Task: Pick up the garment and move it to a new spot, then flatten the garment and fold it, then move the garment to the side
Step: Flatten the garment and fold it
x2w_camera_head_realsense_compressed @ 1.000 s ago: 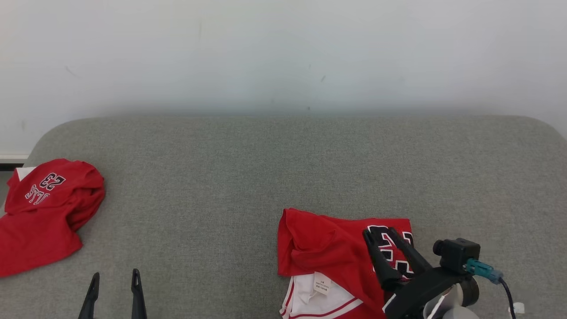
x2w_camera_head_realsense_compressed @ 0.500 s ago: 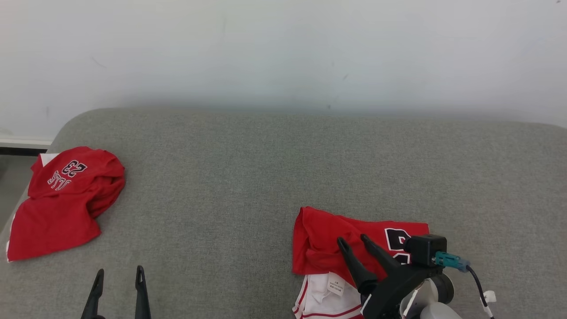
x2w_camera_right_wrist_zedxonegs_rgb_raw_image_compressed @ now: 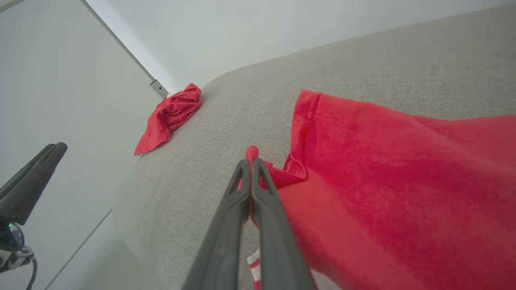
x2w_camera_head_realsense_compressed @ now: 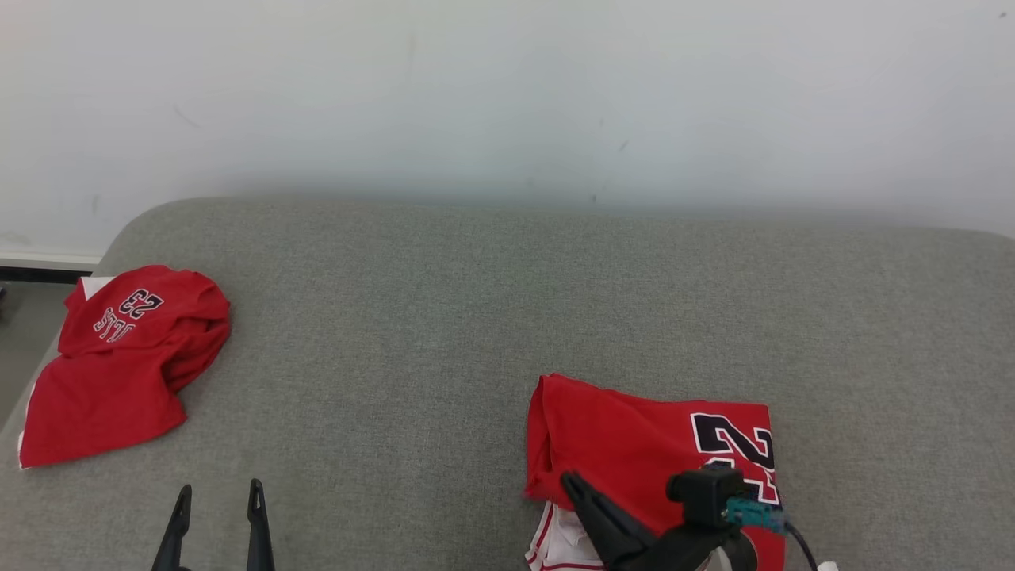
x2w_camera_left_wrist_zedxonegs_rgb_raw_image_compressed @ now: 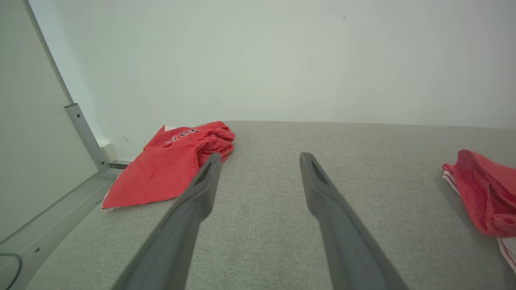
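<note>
Comparing with 1 second back: the right tool (x2w_camera_head_realsense_compressed: 569, 480) then stood wide over the garment's black number print. Now its 2 dark fingers are pressed together at the garment's lower left edge, pinching a small red fold, plain in the right wrist view (x2w_camera_right_wrist_zedxonegs_rgb_raw_image_compressed: 250, 163). The head camera has shifted as well, so the whole scene sits differently. The print is now uncovered, and less white lining shows.

Garment (x2w_camera_head_realsense_compressed: 634, 436): red jersey of soft knit, roughly rectangular, loosely doubled over with a rolled left hem. It lies on the near right part of the worktop (x2w_camera_head_realsense_compressed: 444, 317) and spreads right and away from the closed fingertips. White trim with a red stripe peeks out just beside the fingers.

Left tool (x2w_camera_head_realsense_compressed: 218, 490): wide, holding nothing, over bare worktop, well apart from the garment.

2nd red jersey (x2w_camera_head_realsense_compressed: 119, 365): crumpled, marked 23, at the worktop's far left edge.

Worktop: grey woven fabric, padded, rounded corners. Pale wall (x2w_camera_head_realsense_compressed: 507, 95) behind.
</note>
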Controlling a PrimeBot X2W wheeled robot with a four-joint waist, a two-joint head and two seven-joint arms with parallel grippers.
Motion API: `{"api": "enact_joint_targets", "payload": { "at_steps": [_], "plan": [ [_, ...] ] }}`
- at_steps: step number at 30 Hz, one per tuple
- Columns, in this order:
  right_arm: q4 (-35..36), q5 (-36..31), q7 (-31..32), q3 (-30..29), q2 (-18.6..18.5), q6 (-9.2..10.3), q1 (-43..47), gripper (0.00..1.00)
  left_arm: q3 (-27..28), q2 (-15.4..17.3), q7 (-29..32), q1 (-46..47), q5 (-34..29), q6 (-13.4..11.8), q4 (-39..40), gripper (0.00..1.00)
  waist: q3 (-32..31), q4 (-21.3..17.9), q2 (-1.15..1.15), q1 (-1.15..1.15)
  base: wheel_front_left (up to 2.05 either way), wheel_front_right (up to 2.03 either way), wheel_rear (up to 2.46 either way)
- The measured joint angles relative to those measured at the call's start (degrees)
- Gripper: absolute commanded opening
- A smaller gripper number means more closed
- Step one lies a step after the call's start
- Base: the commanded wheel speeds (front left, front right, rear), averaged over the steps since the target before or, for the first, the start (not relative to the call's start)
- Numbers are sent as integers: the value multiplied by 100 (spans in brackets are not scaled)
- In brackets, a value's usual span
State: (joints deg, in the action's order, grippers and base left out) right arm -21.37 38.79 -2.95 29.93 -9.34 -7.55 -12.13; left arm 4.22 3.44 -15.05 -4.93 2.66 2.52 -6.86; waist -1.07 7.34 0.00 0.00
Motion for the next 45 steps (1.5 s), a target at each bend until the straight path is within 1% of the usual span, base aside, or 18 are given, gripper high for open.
{"api": "enact_joint_targets", "payload": {
  "at_steps": [1,2,3,7,12,16,21,24,28,35,40,41,45],
  "plan": [
    [25,12,27,69,5,0,71,0,-10,-3,0,-2,1,0,-1,100,1,-9,0,0,0,0,0],
    [46,19,38,129,12,0,130,74,-12,-5,0,-2,1,0,-7,100,2,-19,0,0,0,0,0],
    [56,58,51,197,11,0,176,100,-14,-7,0,-2,2,1,-15,100,4,-28,0,0,0,0,0],
    [94,127,11,263,-3,0,270,100,12,-8,0,19,10,29,-69,100,10,-62,0,0,0,0,0],
    [339,164,-414,62,-129,0,268,100,59,-2,0,19,9,25,-68,100,-15,-150,0,0,0,0,0],
    [455,-45,-877,-432,-298,0,261,100,78,3,0,10,1,-1,-32,100,-41,-256,0,0,0,0,0],
    [486,-468,-1080,-1089,-421,0,297,100,75,1,0,-8,-5,-18,-2,100,-55,-426,0,0,0,0,0],
    [563,-736,-1148,-1448,-433,0,378,100,81,-1,0,-14,-8,-47,16,100,-52,-543,0,0,0,0,0],
    [716,-1065,-1181,-1962,-379,0,517,100,119,0,0,-14,-5,-51,19,100,-41,-711,0,0,0,0,0],
    [1117,-1532,-1206,-2724,-77,0,896,100,126,-2,0,-2,-8,-63,47,100,-6,-989,0,0,0,0,0],
    [1293,-1781,-1215,-2950,58,0,1158,100,140,7,0,-1,-15,-75,64,100,17,-1124,0,0,0,0,0],
    [1334,-1911,-1217,-2975,71,0,1242,100,134,14,0,-1,-63,-76,66,100,20,-1150,0,0,0,0,0],
    [1343,-2136,-1217,-2965,82,0,1354,100,130,43,0,-7,-112,-103,63,100,5,-1152,0,0,0,0,0]
  ]
}}
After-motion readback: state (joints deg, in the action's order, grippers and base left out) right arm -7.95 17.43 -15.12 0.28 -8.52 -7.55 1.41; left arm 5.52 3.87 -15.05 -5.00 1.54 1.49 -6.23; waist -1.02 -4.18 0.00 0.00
